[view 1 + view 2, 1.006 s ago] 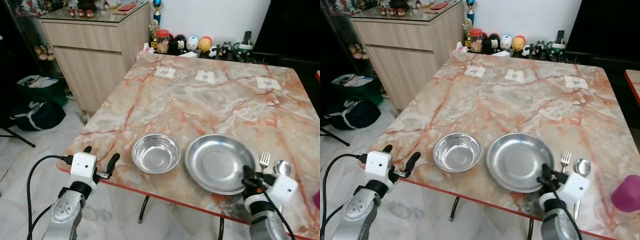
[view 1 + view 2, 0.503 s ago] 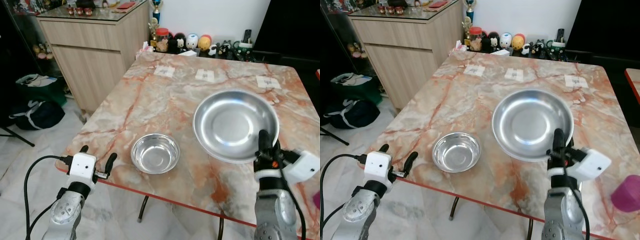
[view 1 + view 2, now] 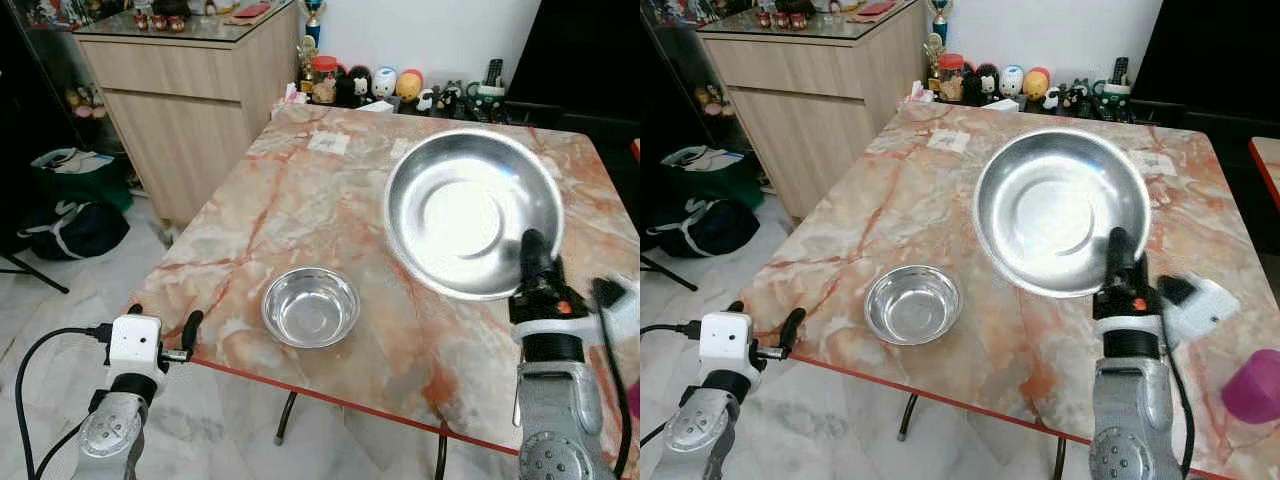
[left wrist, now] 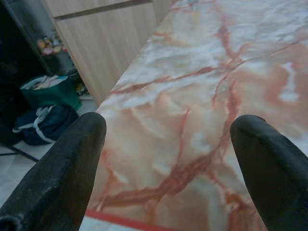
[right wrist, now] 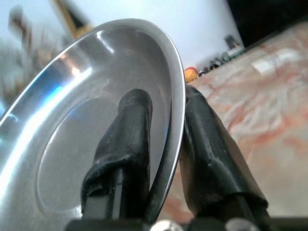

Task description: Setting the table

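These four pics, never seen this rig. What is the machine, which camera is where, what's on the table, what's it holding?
It is a two-armed humanoid robot setting a table. Two pictures come from a stereo camera on its head, looking down at a pink-veined marble table. The other two come from cameras on each wrist, looking along that gripper's two black fingers.

The right gripper pinches the rim of a large round steel plate, held tilted up above the table; the right wrist view shows one finger on each side of the rim.

The left gripper hovers open at the table's near edge, holding nothing.

On the table sits a small round steel bowl. A purple cup stands at the right edge, and small figurines line the far side.
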{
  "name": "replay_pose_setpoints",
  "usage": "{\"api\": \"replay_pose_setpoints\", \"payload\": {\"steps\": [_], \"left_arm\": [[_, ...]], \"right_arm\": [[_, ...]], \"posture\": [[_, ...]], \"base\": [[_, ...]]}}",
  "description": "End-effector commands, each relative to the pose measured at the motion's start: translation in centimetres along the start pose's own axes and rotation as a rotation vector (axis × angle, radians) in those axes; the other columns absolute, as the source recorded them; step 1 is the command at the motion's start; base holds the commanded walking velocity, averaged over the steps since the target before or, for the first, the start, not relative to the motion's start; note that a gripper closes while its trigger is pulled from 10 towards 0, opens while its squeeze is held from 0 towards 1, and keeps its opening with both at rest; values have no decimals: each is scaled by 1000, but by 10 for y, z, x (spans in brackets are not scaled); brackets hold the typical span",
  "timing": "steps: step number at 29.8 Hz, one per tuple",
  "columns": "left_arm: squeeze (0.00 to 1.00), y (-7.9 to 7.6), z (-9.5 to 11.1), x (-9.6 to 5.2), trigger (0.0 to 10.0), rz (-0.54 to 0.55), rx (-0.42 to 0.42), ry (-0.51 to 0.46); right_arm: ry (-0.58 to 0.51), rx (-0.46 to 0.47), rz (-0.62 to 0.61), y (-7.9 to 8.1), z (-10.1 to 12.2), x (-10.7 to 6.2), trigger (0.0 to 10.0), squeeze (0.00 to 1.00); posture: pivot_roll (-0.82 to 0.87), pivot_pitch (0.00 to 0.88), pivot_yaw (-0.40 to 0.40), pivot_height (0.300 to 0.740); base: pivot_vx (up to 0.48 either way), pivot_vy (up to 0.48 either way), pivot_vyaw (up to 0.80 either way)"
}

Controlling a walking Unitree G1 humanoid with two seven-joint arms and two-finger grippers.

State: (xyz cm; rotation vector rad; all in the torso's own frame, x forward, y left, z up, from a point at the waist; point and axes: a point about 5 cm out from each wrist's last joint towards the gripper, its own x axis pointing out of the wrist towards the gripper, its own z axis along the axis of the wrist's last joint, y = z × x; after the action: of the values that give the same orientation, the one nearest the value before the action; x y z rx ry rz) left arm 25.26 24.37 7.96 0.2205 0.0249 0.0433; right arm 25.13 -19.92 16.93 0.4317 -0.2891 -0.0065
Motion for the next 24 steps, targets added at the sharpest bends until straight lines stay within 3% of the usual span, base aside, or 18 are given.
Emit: {"api": "replay_pose_setpoints", "payload": {"steps": [1, 4, 9, 12, 21, 24], "left_arm": [[0, -1, -3, -1, 10000, 7, -4, 4], [0, -4, -5, -1, 10000, 3, -5, 8], [0, -4, -5, 0, 10000, 4, -2, 6], [0, -4, -7, 0, 10000, -6, -8, 22], [0, -3, -7, 0, 10000, -7, 22, 22], [0, -4, -8, -1, 10000, -8, 24, 26]], "right_arm": [[-28, -128, 24, -1, 16, -1, 10000, 0], [5, -214, 77, -2, 19, -2, 10000, 0], [3, -138, 66, -1, 17, -4, 10000, 0], [14, -92, 83, 8, 9, -3, 10000, 0], [17, -69, 109, 19, 8, -2, 10000, 0], [26, -77, 110, 19, 7, -3, 10000, 0]], "posture": [[43, 0, -3, 740], [29, 0, -1, 740], [34, 0, -2, 740], [36, 0, -1, 740], [44, 0, -4, 740], [42, 4, -2, 740]], "base": [[0, 0, 0], [0, 0, 0], [0, 0, 0], [0, 0, 0], [0, 0, 0], [0, -472, 0]]}}
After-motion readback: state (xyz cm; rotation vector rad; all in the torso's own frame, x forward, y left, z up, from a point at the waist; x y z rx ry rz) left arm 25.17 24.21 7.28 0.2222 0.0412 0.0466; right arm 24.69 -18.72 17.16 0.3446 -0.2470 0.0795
